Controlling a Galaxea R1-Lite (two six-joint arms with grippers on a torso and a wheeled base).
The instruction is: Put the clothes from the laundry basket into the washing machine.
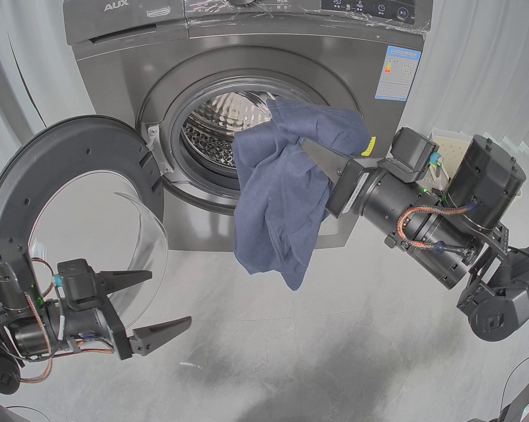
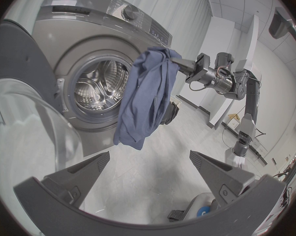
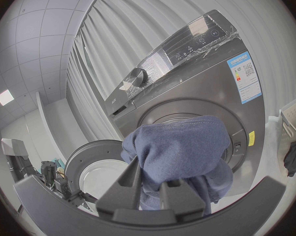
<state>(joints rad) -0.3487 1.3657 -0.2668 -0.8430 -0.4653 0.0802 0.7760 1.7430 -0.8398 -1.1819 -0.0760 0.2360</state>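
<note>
Left gripper (image 1: pixel 169 298): low, beside the swung-open door (image 1: pixel 59 159), jaws spread wide, nothing in them.

Washing machine (image 1: pixel 130 71): open, steel drum (image 1: pixel 217 127) in plain sight.

Blue garment (image 1: pixel 282 194): hangs in front of the opening. Its bunched top is at the right of the rim and its tail droops below the sill.

Right gripper (image 1: pixel 306 146): jaws clamped on that bunch, high up.

Laundry basket (image 1: pixel 452 142): just behind the right arm. A dark garment (image 3: pixel 295 154) hangs over its edge.

Handling, by my reckoning: the cloth is light and limp and will not slip. Likely to sag and catch on the rim. Best pinched on a gathered fold near the top, with the tail lifted over the sill.
</note>
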